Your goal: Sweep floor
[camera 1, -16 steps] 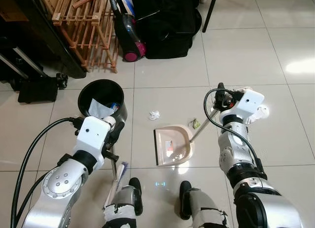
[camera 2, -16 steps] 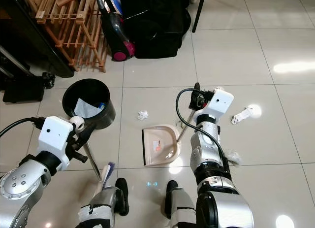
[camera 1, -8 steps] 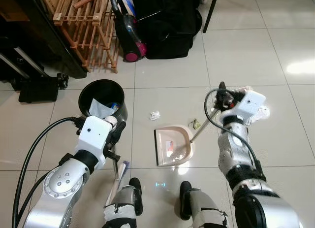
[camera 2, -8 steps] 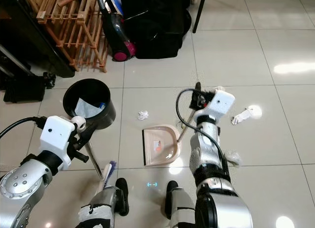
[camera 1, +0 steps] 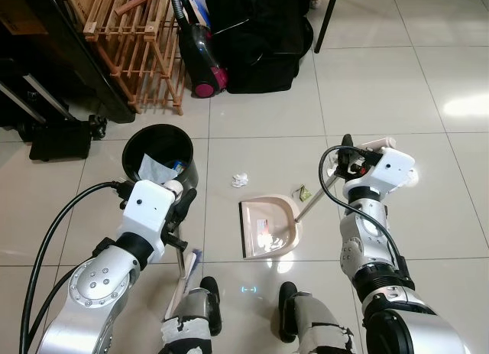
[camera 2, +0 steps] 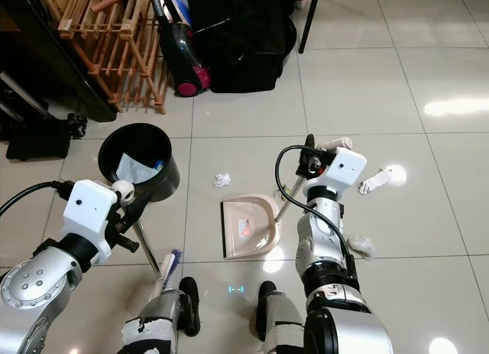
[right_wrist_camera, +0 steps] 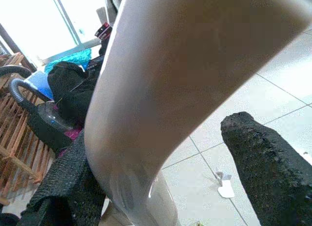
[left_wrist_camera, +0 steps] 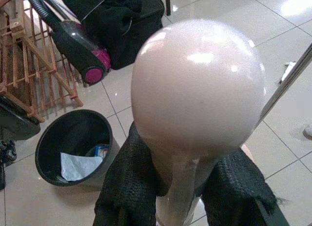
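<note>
The right pincer, pinching the dustpan handle, had drawn slightly back; the left pincer gripped the broom; the paper scrap remained unswept.

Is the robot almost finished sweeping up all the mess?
Not yet. The left gripper holds the broom and the right gripper holds the dustpan, which looks nearly empty. The bin already has rubbish inside. Left to sweep: a crumpled paper, a small scrap and white litter.
</note>
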Motion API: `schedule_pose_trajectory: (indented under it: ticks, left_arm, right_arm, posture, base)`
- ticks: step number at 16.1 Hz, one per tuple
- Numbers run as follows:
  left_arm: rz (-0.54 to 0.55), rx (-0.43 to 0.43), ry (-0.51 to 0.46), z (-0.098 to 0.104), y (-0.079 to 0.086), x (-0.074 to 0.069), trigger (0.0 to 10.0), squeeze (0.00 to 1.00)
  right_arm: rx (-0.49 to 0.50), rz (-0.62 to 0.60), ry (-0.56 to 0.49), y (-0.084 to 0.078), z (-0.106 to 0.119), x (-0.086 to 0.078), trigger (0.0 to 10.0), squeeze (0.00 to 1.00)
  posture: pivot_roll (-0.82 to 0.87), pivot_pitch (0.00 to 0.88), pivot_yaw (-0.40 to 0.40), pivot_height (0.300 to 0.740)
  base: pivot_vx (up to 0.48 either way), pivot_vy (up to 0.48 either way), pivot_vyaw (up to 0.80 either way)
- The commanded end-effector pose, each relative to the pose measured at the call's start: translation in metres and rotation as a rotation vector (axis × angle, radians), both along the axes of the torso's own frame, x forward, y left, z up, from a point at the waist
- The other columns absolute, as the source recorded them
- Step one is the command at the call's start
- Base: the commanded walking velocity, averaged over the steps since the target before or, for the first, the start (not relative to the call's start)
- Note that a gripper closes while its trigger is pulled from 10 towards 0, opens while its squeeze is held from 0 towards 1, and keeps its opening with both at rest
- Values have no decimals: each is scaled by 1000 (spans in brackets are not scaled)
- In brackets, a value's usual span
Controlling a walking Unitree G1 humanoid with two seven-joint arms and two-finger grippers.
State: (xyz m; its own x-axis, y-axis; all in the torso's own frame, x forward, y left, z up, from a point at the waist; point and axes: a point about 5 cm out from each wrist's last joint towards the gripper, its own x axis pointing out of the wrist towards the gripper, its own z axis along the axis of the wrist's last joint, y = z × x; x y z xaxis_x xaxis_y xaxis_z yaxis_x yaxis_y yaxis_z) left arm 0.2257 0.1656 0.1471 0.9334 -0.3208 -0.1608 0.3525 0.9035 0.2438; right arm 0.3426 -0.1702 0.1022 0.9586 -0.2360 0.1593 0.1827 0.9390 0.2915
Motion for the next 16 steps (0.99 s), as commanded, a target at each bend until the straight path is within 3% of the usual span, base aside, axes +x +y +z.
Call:
schedule_pose_trajectory:
  ticks: [1, 2, 3, 4, 5, 16]
  left_arm:
    - [-10, 8, 2, -1, 0, -3, 10000, 0]
    - [-9, 9, 2, -1, 0, -3, 10000, 0]
    - [-8, 10, 2, -1, 0, -2, 10000, 0]
    - [-7, 10, 3, -1, 0, -2, 10000, 0]
    - [-7, 11, 3, -1, 0, -2, 10000, 0]
    - [-11, 8, 4, -3, -3, -2, 10000, 0]
  right_arm:
    - [8, -6, 8, -1, -4, -3, 10000, 0]
    - [10, -4, 6, -1, -3, -2, 10000, 0]
    - [13, 0, 3, 0, -2, -1, 7922, 0]
    - [16, 4, 1, 1, -1, -1, 3176, 0]
    - [18, 11, -3, 2, -1, 0, 0, 0]
    - [41, 14, -2, 4, -2, -1, 0, 0]
  posture:
    - [112, 341, 32, 740]
    - [113, 341, 31, 740]
    - [113, 341, 31, 740]
    - [113, 341, 31, 740]
    - [112, 341, 29, 740]
    - [105, 332, 24, 740]
  base:
    - [0, 0, 0]
    - [0, 0, 0]
    - [0, 0, 0]
    - [0, 0, 0]
    - [0, 0, 0]
    - [0, 0, 0]
